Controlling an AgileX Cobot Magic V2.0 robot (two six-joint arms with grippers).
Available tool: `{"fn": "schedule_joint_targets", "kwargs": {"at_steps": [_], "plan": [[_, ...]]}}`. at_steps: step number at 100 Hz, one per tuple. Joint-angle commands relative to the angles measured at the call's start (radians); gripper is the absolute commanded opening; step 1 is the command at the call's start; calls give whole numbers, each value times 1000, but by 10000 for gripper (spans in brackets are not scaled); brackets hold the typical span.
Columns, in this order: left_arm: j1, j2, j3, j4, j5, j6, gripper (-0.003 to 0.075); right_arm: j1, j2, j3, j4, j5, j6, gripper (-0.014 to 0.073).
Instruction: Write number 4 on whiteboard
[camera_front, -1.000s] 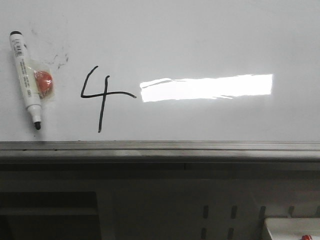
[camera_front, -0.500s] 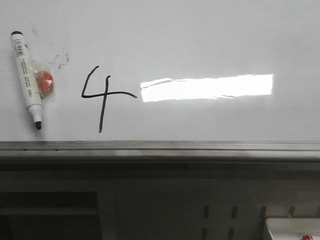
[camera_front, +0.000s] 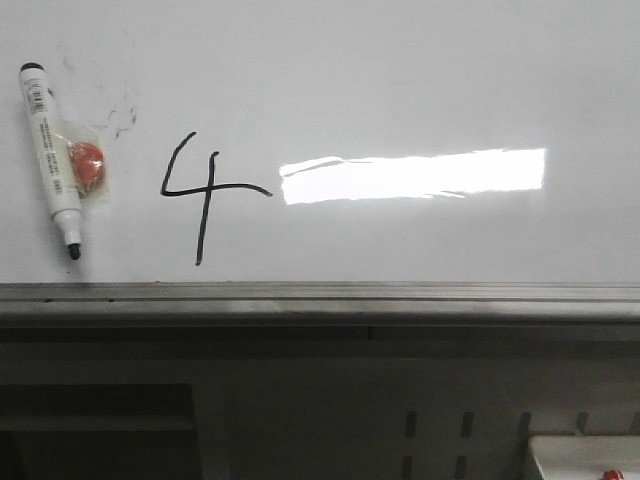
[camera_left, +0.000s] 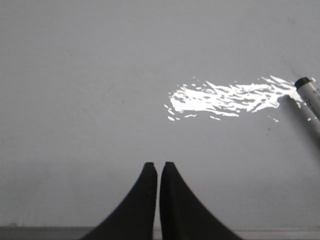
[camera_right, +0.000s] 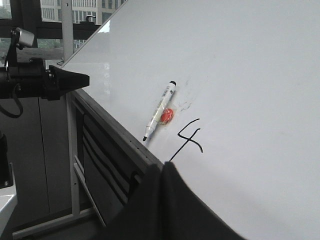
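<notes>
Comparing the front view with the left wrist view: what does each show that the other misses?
Only the front view shows the number 4 drawn in black, the orange piece taped to the marker, the marker's uncapped tip, and the grey rail below the board.

Only the left wrist view shows the left tool, its fingers closed together and empty over bare board, apart from the marker.

Both show the whiteboard with a bright light reflection, and the marker; the wrist view catches just its capped end at the frame edge.

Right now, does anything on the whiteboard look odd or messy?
Faint grey smudges sit beside the marker, which lies uncapped on the whiteboard with a taped-on red blob. The 4 itself is clean.
</notes>
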Motion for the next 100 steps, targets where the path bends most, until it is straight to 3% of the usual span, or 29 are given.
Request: {"fn": "schedule_joint_targets", "kwargs": {"at_steps": [1,16,100], "plan": [[0,-25,34,-7,14,0,-20,-6,10,-24,-12,-85,-8,-66],[0,-25,34,-7,156,1,-20,-6,10,-24,-12,-85,-8,-66],[0,-25,32,-15,152,1,-20,-6,10,-24,-22,-68,-8,-66]]}}
